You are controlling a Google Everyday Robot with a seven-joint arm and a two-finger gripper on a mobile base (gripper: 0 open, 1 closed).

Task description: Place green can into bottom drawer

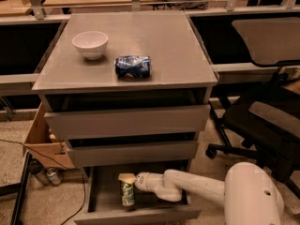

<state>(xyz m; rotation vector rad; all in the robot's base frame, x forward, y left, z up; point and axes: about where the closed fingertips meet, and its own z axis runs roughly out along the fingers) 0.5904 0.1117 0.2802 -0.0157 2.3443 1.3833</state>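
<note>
Speckled flooring, a dark office chair (267, 125) at the right and an open cardboard box (44, 144) at the lower left surround a grey-brown cabinet whose matte tabletop (164, 55) carries a glossy white bowl (90, 43) and, near it, a crumpled blue-and-white can (133, 66) lying on its side. Below two shallower flat-fronted drawers, the bottom drawer (140, 214) stands pulled out at the lower centre of the frame, a plain box with a dark interior. The green can (127, 194) stands upright inside it, toward the left of the drawer, and looks to rest on the drawer floor, though its base is in shadow. The smooth white arm (197, 186) reaches in from the lower right, and its pincer (127, 178), tipped in pale yellow, sits right at the can's top; we cannot tell whether it is clamped on the can or merely against it. We judge the can light, thin-walled and probably empty: its shiny, dented metal gives under pressure, slips easily and tips at a nudge. A hold across the upper body just under the stiffer rim seems safest to us, with modest squeeze, since the sides buckle where the ends do not.
</note>
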